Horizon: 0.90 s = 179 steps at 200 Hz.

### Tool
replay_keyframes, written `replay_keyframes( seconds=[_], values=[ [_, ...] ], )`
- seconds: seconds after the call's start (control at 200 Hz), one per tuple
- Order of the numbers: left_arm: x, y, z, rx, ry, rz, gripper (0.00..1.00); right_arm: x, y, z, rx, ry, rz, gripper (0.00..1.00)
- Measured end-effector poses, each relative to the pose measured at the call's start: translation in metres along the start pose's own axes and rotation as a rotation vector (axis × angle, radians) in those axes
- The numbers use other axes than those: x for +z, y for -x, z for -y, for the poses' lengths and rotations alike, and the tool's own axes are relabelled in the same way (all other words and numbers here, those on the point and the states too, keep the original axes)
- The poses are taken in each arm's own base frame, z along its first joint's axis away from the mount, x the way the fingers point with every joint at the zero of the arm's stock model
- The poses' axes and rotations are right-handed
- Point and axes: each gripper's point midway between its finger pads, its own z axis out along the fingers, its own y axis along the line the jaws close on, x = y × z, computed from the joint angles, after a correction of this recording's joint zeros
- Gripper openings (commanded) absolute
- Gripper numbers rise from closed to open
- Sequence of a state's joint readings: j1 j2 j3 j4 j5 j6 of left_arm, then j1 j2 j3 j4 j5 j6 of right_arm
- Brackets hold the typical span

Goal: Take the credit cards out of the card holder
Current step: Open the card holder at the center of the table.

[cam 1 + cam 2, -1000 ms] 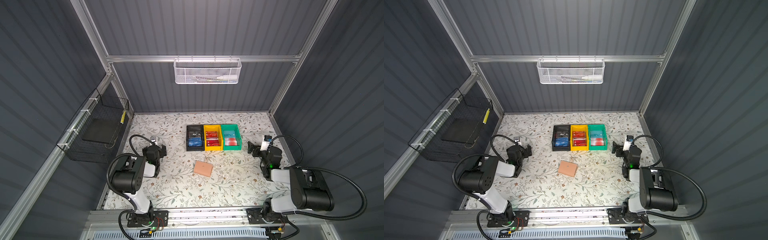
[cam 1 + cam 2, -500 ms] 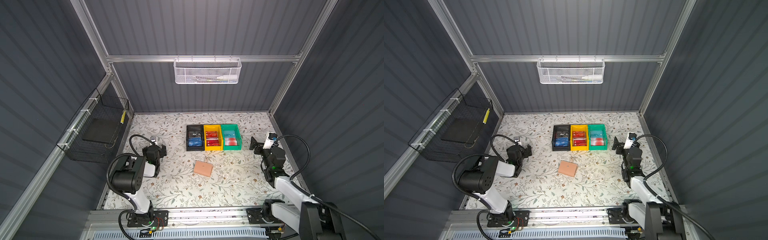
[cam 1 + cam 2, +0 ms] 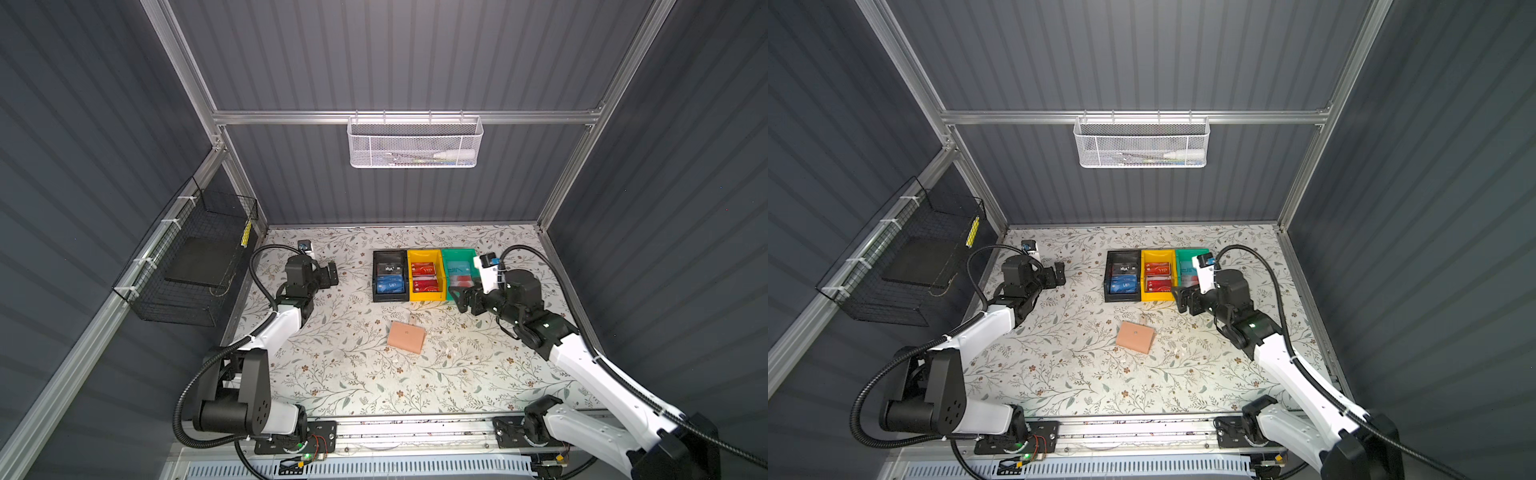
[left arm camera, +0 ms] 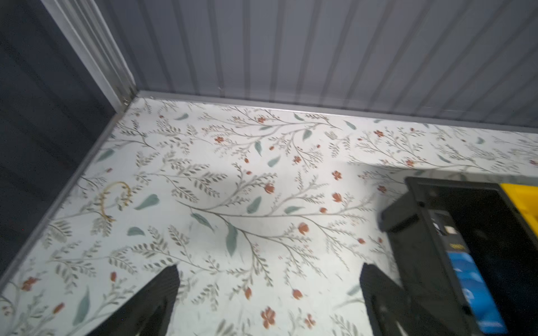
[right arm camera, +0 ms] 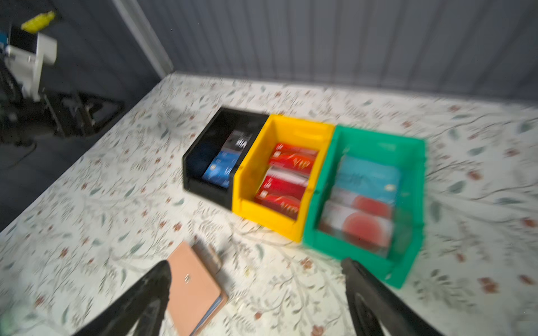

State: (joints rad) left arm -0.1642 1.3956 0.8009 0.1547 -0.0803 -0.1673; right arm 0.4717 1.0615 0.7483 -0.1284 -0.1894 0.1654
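The peach-pink card holder (image 3: 406, 336) (image 3: 1135, 336) (image 5: 192, 288) lies folded shut on the floral table, in front of three bins. A bluish card edge shows inside it. Loose credit cards lie in the bins: a blue one (image 5: 221, 170), red ones (image 5: 291, 160) and a pale one with a red circle (image 5: 358, 224). My right gripper (image 3: 462, 300) (image 3: 1185, 301) (image 5: 256, 264) hangs open in front of the green bin, right of the holder and apart from it. Near the table's left side, my left gripper (image 3: 332, 273) (image 3: 1059, 272) (image 4: 269, 267) is open and empty above bare table.
A black bin (image 3: 376, 276), a yellow bin (image 3: 424, 252) and a green bin (image 3: 457, 251) stand side by side behind the holder. A white mesh basket (image 3: 413, 143) hangs on the back wall and a black wire basket (image 3: 195, 257) on the left wall.
My right arm has swung left from the table's right edge to the front of the green bin. My left gripper has moved a little toward the back and right.
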Motion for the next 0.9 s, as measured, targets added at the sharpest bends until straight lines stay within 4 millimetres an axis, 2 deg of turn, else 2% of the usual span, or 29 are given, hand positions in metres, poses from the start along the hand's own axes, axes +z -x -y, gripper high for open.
replay_keyframes(
  seconds=[0.165,0.225,0.355,0.52,0.71,0.895],
  values=[
    [-0.024,-0.040,0.059,-0.032,-0.158,-0.132,1.00,0.029,-0.055,-0.028,0.025,0.117,-0.220,0.85],
    [-0.033,-0.057,0.069,-0.067,-0.202,-0.180,0.99,0.037,-0.073,-0.036,0.033,0.150,-0.287,0.85],
    [-0.046,-0.098,0.068,-0.169,-0.222,-0.293,0.96,0.046,-0.102,-0.054,0.042,0.215,-0.402,0.84],
    [-0.064,-0.138,0.070,-0.283,-0.258,-0.401,0.91,0.054,-0.113,-0.069,0.055,0.274,-0.472,0.84],
    [-0.077,-0.159,0.076,-0.357,-0.298,-0.472,0.91,0.061,-0.121,-0.076,0.083,0.312,-0.518,0.84],
    [-0.087,-0.160,0.076,-0.375,-0.305,-0.478,0.91,0.071,-0.130,-0.078,0.105,0.330,-0.568,0.83]
  ],
)
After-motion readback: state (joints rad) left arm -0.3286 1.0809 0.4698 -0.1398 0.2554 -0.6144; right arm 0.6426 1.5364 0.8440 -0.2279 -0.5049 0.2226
